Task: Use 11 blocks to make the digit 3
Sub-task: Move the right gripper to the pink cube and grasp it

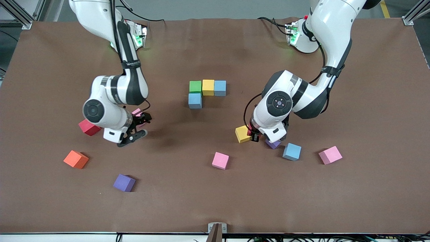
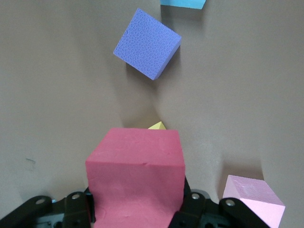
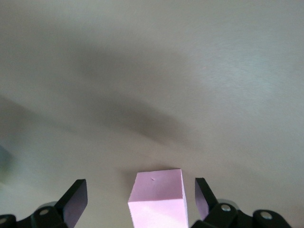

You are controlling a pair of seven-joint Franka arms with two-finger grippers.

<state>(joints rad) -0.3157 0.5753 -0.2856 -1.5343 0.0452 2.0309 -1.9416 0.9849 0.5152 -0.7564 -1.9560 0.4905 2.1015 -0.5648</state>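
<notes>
Red cube square in clamped left end effector, right end effector spread astride pink cube

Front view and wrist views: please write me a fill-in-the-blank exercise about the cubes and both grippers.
1. The left gripper is shut on its cube, whose colour is ___.
2. The right gripper hangs, jaws open, over a lone cube coloured ___.
3. The joined group counts ___ cubes.
Missing words: red; pink; four.
</notes>
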